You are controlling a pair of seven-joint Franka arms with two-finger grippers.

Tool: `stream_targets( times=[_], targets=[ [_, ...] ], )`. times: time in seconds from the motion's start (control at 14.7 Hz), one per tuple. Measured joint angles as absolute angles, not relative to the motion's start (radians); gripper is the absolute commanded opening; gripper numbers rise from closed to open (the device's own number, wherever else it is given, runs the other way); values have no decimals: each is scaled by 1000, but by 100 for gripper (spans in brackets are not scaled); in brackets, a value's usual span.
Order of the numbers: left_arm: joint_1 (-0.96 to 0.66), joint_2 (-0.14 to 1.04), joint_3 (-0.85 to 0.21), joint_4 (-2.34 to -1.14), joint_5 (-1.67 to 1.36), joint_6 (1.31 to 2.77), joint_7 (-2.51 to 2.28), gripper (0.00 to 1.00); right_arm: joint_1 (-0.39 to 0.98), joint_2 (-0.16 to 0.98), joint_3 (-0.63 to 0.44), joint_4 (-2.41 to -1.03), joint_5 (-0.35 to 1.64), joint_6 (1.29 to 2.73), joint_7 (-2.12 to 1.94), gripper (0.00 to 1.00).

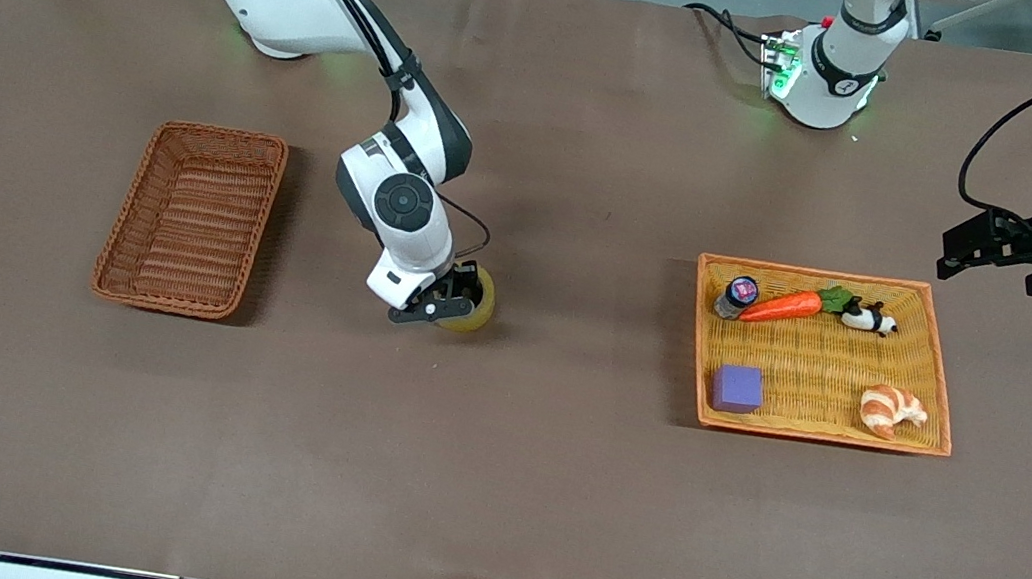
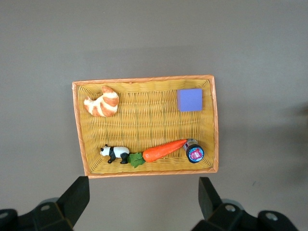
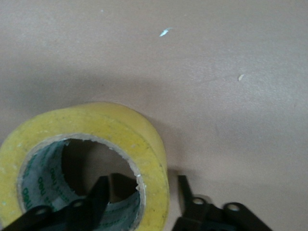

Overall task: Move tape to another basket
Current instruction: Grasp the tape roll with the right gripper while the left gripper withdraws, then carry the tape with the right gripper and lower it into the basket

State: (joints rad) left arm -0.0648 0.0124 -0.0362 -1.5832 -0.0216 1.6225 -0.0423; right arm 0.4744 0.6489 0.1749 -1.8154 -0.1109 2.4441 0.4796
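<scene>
Tape [image 1: 472,302]: yellowish roll on the bare table, between the two baskets, clear of both.
Right gripper [image 1: 441,303]: down at the tape; one finger inside the hole, the other outside the wall, closing on the roll's rim.
Right wrist view: shows what the front view hides, the finger [image 3: 98,195] inside the core and the printed inner liner of the tape [image 3: 144,144]; neither basket appears there.
Basket [image 1: 193,219]: reddish-brown, raised sides, toward the right arm's end of the table, nothing in it.
Tray [image 1: 938,374]: wide orange-yellow one toward the left arm's end, holding a carrot [image 1: 781,307], a small jar [image 1: 737,295], a panda figure [image 1: 867,319], a purple block [image 1: 737,388] and a croissant [image 1: 891,410].
Left gripper [image 1: 970,254]: waits in the air at the tray's end of the table, fingers spread wide apart, holding nothing.
Left wrist view: looks straight down on the whole tray [image 2: 144,80], all four edges visible.
Open room: bare brown cloth lies between tape and basket.
</scene>
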Motion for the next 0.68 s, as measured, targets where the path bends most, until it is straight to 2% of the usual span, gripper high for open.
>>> stream_targets(
  times=[0.34,0.55,0.68],
  targets=[
    [-65,12,-31,-1580,-17,1622,-42,100,474,649,171,-1799,-117,2404,554,0],
    [-65,12,-29,-1577,-14,1622,-42,100,460,635,165,-1711,-118,2246,594,0],
    [-65,12,-28,-1576,-13,1622,-42,100,416,578,160,-1659,-118,2146,602,0]
  ],
)
